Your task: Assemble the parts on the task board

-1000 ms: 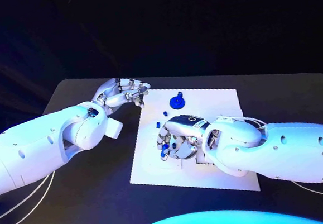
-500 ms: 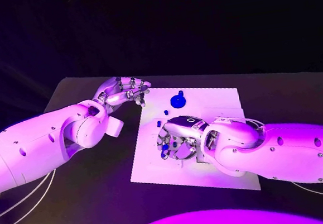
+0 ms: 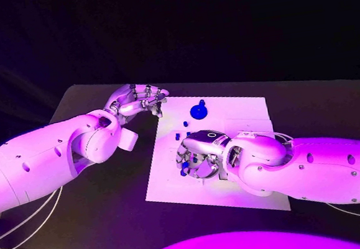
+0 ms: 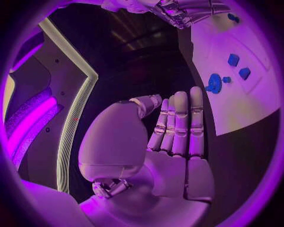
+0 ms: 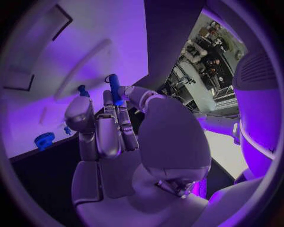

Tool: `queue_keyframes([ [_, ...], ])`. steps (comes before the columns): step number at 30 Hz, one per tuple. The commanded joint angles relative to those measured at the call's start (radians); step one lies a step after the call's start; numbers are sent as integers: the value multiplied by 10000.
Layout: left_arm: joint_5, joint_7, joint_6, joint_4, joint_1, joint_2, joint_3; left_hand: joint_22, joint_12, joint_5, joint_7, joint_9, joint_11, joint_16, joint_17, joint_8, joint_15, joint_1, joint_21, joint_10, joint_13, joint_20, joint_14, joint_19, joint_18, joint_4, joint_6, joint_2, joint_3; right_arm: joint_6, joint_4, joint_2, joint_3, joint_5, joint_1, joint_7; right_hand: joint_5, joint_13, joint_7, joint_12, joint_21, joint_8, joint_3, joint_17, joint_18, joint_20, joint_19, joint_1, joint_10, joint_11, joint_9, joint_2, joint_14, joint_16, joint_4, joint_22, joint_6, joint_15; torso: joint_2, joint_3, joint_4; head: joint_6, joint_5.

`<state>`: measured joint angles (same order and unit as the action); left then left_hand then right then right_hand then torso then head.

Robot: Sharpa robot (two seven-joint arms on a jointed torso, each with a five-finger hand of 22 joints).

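The white task board (image 3: 238, 116) lies in the middle of the black table. My right hand (image 3: 200, 154) hovers low over the board's centre and pinches a slim blue peg (image 5: 114, 89) between thumb and fingers. A blue gear (image 3: 198, 110) stands near the board's far edge, with small blue parts (image 3: 184, 125) just in front of it. My left hand (image 3: 137, 99) hangs over the table beside the board's far left corner, its fingers (image 4: 179, 124) side by side and holding nothing. The gear (image 4: 214, 83) and the small blue parts (image 4: 234, 59) also appear in the left wrist view.
Another small blue piece (image 3: 184, 171) lies on the board by my right hand's fingers. Black corner marks are on the board (image 5: 89, 38). Bare black table (image 3: 100, 198) stretches left of the board and to its right (image 3: 323, 110).
My right hand has edged slightly across the board with the peg still in it. The left hand has stayed where it was.
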<state>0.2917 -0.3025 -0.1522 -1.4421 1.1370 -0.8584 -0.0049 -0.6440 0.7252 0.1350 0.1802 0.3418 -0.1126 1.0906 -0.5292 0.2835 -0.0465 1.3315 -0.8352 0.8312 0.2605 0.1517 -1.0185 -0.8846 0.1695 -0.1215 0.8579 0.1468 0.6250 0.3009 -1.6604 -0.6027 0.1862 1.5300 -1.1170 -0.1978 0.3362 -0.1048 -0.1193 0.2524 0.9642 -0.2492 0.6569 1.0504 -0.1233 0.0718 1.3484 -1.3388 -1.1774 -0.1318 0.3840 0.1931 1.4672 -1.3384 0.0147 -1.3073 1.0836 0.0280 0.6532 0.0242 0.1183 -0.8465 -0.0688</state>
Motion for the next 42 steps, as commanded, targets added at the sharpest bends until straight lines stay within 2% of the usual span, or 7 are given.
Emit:
queue_keyframes([
  [1, -19, -53, 57, -22, 5, 11, 8, 15, -35, 12, 4, -9, -18, -64, 16, -41, -23, -36, 35, 86, -16, -18, -56, -61, 141, -69, -86, -52, -11, -315, 37, 11, 23, 319, 45, -192, 16, -19, -14, 47, -31, -50, 65, -13, 110, -25, -8, -304, -920, 859, 11, -218, 84, 13, -24, -645, 32, 47, 3, -1, 2, -10, -9],
  [15, -19, -39, 79, -18, 5, 10, 8, 15, -35, 12, 4, -9, -18, -64, 16, -41, -23, -36, 35, 86, -16, -18, -56, -61, 141, -69, -86, -52, -11, 20, 63, 67, 28, 721, 108, -533, 16, -22, -15, 42, 22, -52, 76, 53, 120, -25, 9, -307, -924, 859, 19, -215, 95, -16, -39, -667, 28, 45, -3, -4, -9, 22, 8],
  [22, -18, -25, 94, -19, 5, 10, 8, 30, -36, 13, 13, -22, -25, -69, 17, -62, -28, -34, 53, 86, -25, -16, -59, -72, 140, -89, -114, -51, -12, -6, 68, 98, 33, 613, 124, -253, -1, -30, -36, 15, -73, -55, 50, -55, 104, -22, -35, -268, -911, 845, 44, -128, 71, 36, -81, -655, 7, 35, 0, -1, -6, 4, 17],
  [27, -17, -10, 97, -20, 5, 8, 8, 36, -36, 14, 17, -25, -29, -72, 17, -66, -31, -40, 61, 86, -28, -14, -60, -76, 140, -106, -117, -58, -13, -189, 133, 130, 44, 323, 127, 127, -21, 38, -246, -351, -269, 316, -221, -82, 94, 101, -159, -74, -311, 639, -22, 166, 49, 51, -167, -660, -652, -144, -1, 1, 2, -3, 14],
  [33, -17, 20, 103, -13, 5, -2, 8, 39, -37, 15, 19, -26, -32, -73, 17, -67, -34, -50, 65, 86, -30, -13, -61, -79, 139, -123, -115, -73, -11, -204, 170, 117, 55, 225, 128, 325, -23, 105, -281, -527, -587, 644, -432, -113, 41, 215, -318, 71, 81, 531, -110, 352, 20, 58, -157, -595, -1181, -238, -4, 1, 2, -6, 7],
  [38, -17, 77, 154, -9, 5, -1, 8, 45, -38, 15, 21, -28, -34, -75, 18, -69, -37, -59, 72, 85, -34, -11, -61, -81, 138, -140, -116, -81, -11, -157, 176, 109, 61, 202, 129, 392, -23, 157, -324, -606, -769, 692, -508, -225, 15, 272, -407, 117, 385, 453, -107, 412, -37, 112, -147, -556, -1246, -300, -5, 0, -4, -31, 24],
  [42, -15, 106, 185, -3, 5, -1, 8, 47, -40, 15, 22, -30, -36, -75, 18, -71, -38, -63, 76, 83, -35, -10, -62, -82, 138, -148, -117, -82, -12, 5, 181, 95, 63, 201, 129, 438, -23, 265, -400, -697, -1217, 717, -614, -1067, -44, 397, -634, 148, 1092, 292, -82, 500, -473, 555, -152, -458, -1269, -449, -2, 0, -8, -36, 17],
])
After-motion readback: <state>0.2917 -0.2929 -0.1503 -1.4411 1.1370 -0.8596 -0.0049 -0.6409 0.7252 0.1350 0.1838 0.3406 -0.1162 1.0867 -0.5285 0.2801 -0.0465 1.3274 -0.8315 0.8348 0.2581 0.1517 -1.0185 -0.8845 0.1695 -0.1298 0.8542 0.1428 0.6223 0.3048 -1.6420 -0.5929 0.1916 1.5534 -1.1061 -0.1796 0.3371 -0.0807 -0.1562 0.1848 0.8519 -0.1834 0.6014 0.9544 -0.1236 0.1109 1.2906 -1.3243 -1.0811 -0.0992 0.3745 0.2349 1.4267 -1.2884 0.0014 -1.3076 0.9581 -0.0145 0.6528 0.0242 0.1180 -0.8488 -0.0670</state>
